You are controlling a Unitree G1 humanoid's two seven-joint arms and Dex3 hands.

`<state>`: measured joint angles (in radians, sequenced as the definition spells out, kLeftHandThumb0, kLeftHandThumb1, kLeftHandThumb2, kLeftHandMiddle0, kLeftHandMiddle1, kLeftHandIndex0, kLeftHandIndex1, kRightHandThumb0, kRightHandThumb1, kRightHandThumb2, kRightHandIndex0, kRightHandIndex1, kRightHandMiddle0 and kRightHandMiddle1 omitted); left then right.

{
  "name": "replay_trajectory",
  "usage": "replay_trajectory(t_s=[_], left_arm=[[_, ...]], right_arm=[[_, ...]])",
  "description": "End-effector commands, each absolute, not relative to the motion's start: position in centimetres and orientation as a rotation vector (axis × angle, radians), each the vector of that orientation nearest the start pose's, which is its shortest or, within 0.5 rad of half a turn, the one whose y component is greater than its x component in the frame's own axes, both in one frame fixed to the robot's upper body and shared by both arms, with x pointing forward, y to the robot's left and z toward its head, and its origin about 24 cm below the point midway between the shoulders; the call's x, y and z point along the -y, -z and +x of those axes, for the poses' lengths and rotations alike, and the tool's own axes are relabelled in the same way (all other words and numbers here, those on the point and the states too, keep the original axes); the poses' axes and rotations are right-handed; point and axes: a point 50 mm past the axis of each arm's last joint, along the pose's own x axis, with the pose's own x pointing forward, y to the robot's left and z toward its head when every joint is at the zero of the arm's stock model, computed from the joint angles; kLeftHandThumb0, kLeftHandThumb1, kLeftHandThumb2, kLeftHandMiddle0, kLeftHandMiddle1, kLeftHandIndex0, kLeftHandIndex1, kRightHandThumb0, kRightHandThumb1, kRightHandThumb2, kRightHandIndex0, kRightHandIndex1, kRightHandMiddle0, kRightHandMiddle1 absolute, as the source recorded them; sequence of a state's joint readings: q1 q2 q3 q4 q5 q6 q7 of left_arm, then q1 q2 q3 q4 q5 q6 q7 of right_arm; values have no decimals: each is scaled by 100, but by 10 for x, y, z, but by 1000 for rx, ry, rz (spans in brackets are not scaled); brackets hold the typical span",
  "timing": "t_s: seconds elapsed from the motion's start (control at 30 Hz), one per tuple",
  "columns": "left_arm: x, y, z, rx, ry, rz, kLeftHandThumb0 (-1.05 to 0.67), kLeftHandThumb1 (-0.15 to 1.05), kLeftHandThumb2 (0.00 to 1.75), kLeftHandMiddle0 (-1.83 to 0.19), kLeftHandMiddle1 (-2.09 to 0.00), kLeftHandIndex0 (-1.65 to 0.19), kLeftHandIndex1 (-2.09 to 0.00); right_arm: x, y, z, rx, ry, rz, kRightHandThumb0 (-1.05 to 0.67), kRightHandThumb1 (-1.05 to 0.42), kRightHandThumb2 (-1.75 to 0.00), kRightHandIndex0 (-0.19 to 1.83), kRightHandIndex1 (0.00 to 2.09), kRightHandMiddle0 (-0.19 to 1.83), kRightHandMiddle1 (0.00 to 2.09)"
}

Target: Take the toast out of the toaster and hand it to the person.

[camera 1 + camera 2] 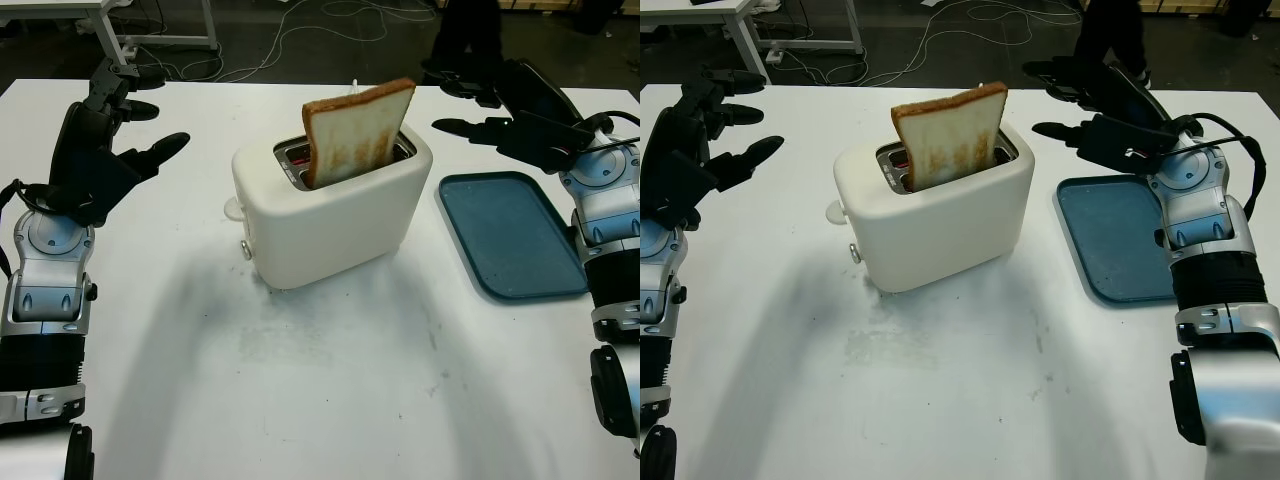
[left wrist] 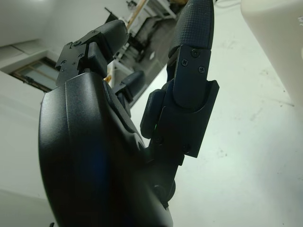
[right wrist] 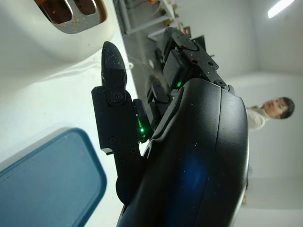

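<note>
Toast [image 1: 358, 132] stands upright in the toaster [image 1: 335, 215]; left hand [image 1: 105, 150] and right hand [image 1: 515, 120] flank it, both empty, well apart.

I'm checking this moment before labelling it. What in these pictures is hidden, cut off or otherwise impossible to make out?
- Lower part of the browned slice of toast: hidden inside the slot of the white two-slot toaster, head views.
- Toaster's far side: hidden by its own body.
- Blue plastic tray: its right edge is covered by the right arm; the open right hand is above its far end.
- Table under the open left hand: hidden by the hand in the left wrist view.
</note>
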<state>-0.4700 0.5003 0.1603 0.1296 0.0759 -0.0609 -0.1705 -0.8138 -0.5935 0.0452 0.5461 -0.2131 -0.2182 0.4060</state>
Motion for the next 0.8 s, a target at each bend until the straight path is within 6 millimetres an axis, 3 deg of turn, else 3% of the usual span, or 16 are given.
replay_trajectory(t_s=[0.0,0.13,0.3,0.43,0.5,0.6,0.67,0.7,0.73,0.77], left_arm=[[-244,-189,319,383,-10,553,-78,92,12,0,-111,0,-99],[-244,-189,319,393,-10,553,-75,92,11,0,-111,0,-98],[-244,-189,318,386,-12,544,-74,92,10,0,-111,0,-98],[-244,-189,318,389,-9,556,-74,92,11,0,-109,0,-96],[-243,-189,318,395,-10,554,-75,92,11,0,-111,0,-97],[-243,-189,318,394,-11,550,-73,92,11,0,-111,0,-98],[-243,-189,318,394,-9,545,-72,92,10,0,-110,0,-97],[-243,-189,318,393,-11,546,-72,92,10,0,-110,0,-97],[-243,-189,317,392,-13,546,-72,92,10,0,-110,0,-97],[-242,-189,317,392,-15,547,-72,92,10,0,-110,0,-97]], right_arm=[[218,-214,369,323,-304,-867,-32,-92,-19,47,1,44,1],[219,-213,369,316,-304,-837,-31,-92,-18,44,0,42,0],[218,-222,366,437,-275,-725,-23,-88,-7,49,3,44,1],[212,-255,357,613,-284,-653,-24,-74,-1,54,6,50,4],[206,-275,350,676,-299,-641,-34,-64,-1,55,7,52,6],[191,-303,339,756,-349,-650,-36,-52,-1,55,10,55,9],[179,-318,335,799,-382,-676,-45,-44,-1,54,31,59,20],[174,-322,334,813,-401,-691,-50,-42,-1,35,77,53,40],[166,-326,333,828,-425,-732,-53,-41,-1,22,107,44,61],[160,-329,333,834,-446,-763,-59,-41,-1,17,123,36,80]])
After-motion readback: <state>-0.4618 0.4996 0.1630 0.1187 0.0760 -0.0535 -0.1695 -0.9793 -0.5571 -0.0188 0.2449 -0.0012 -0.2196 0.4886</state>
